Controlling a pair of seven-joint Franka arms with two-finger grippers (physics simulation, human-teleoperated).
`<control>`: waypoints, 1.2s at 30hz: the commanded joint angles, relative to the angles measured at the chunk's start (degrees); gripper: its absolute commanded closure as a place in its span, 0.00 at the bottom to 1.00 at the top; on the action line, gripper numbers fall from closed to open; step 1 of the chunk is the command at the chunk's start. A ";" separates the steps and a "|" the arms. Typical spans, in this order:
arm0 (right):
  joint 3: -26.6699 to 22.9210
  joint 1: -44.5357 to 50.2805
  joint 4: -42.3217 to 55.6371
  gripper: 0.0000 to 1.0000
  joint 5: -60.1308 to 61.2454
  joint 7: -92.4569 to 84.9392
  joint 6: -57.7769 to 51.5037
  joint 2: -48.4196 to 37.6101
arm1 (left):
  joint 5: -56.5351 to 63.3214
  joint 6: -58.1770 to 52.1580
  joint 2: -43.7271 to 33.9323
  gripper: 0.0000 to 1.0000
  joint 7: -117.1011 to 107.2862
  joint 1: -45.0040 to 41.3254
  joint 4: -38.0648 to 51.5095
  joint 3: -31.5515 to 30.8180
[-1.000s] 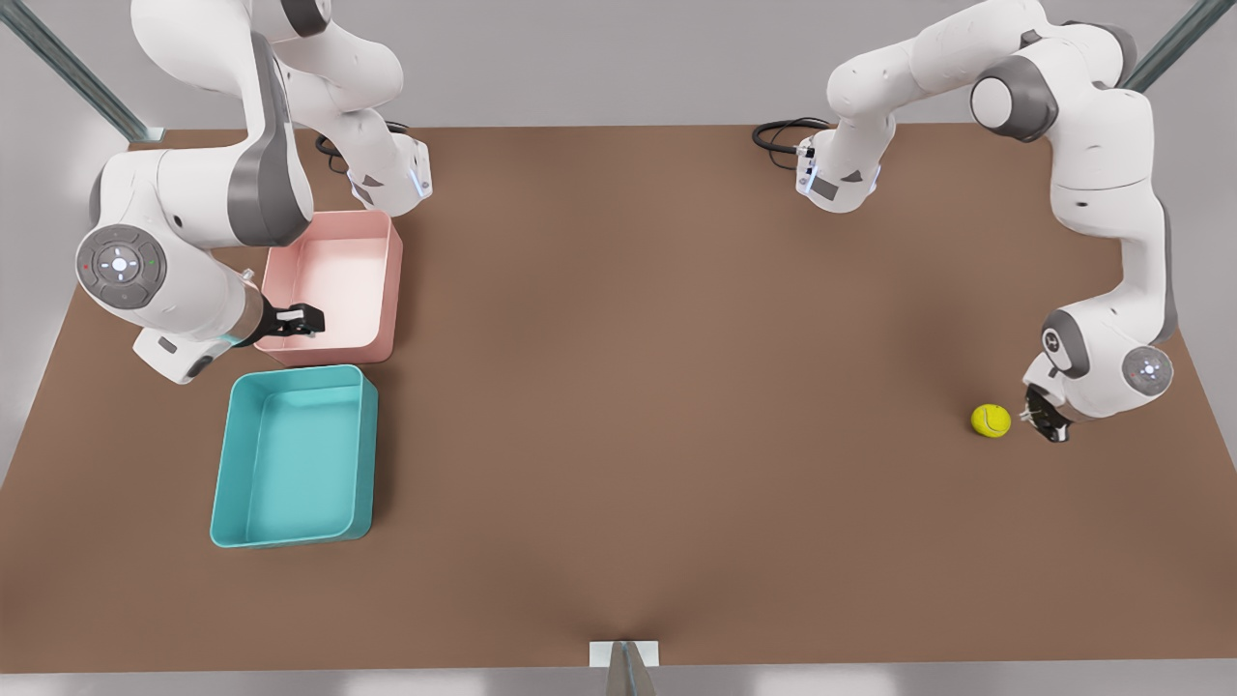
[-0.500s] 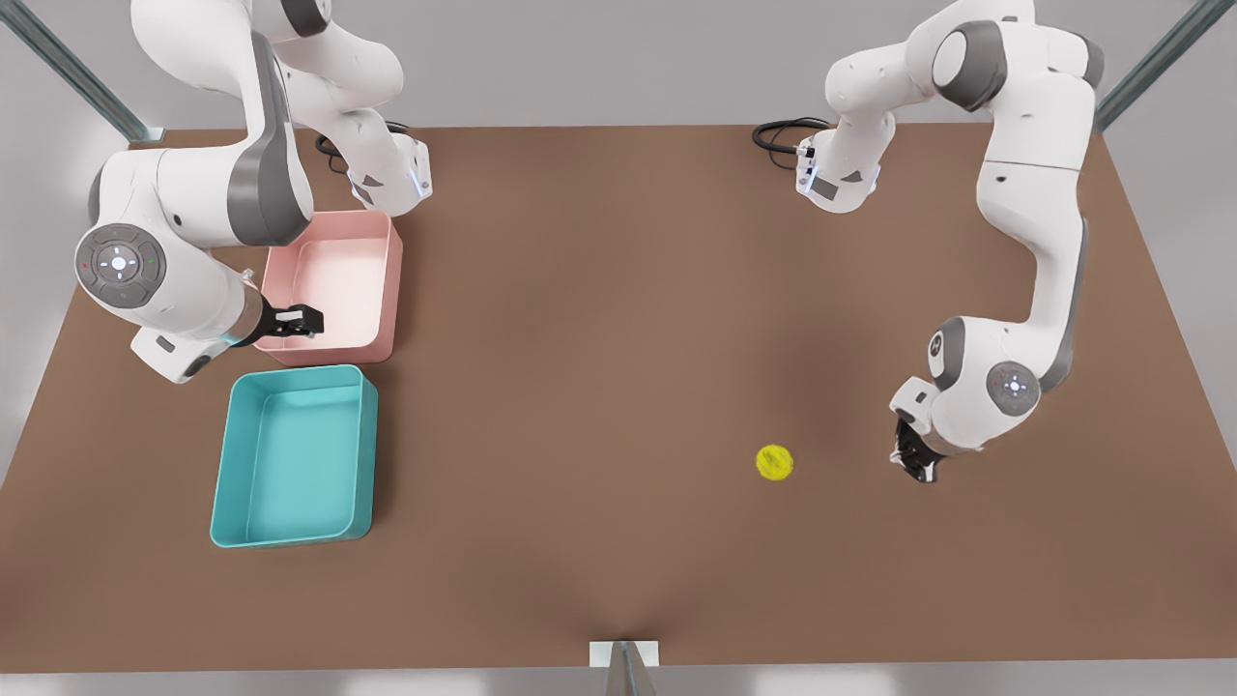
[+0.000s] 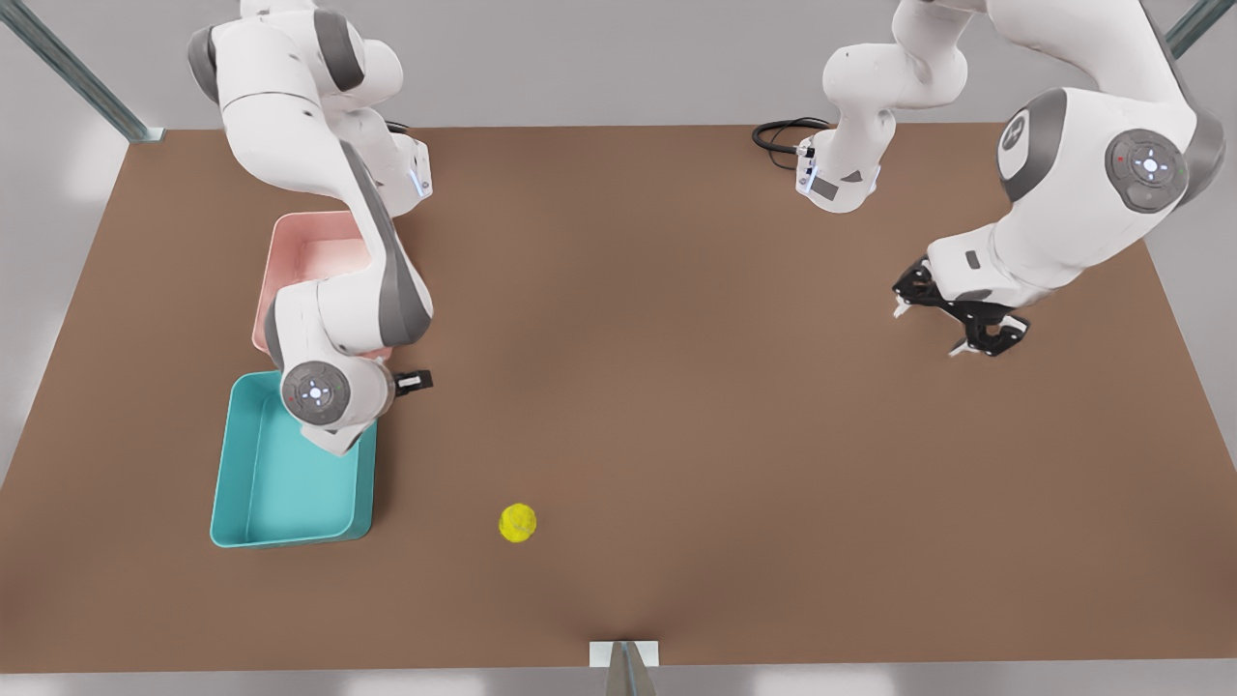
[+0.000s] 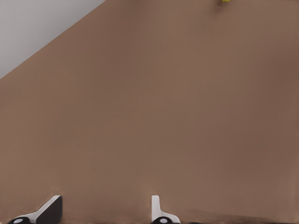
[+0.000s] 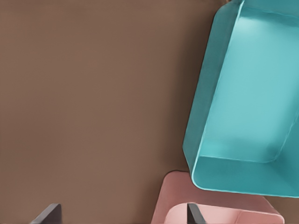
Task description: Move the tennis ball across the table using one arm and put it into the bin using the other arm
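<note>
**Item 1, teal bin** (image 3: 290, 537): seated on the table (image 3: 676, 387) at 8 o'clock from the table's centre in the front view, long axis running 12 to 6. A pink bin (image 3: 311, 253) is set just beyond it at 10 o'clock.

**Item 2, right tool** (image 3: 414, 381): carried just off the far right corner of the teal bin. Its fingers (image 5: 48, 213) are spread wide and nothing is held.

**Item 3, tennis ball** (image 3: 517, 523): found on bare table at 7 o'clock from centre, near the teal bin at its 3 o'clock side, touched by neither tool. It is judged light, felted and slightly springy, with good friction but free to roll. A hold across its widest girth from above is advised. As a sphere, no long axis or heading is recorded.

**Item 4, left tool** (image 3: 930, 329): parked at 2 o'clock, well apart from the ball, fingers parted and empty. This arm is listed as waiting.
</note>
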 commanded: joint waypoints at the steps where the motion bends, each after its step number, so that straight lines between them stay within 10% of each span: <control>1: -0.20 -0.31 4.59 0.00 0.67 0.68 13.34 5.24 | -0.54 -13.64 0.11 0.00 -47.70 -0.62 0.19 -0.04; 7: 0.07 -0.31 9.87 0.00 3.84 1.29 38.04 17.20 | -0.10 -13.64 1.43 0.00 -42.25 2.46 0.01 -0.22; 36: 0.59 -3.30 13.83 0.00 4.54 -2.75 49.38 29.16 | 1.40 -16.72 1.86 0.00 -39.09 4.48 -0.43 -0.30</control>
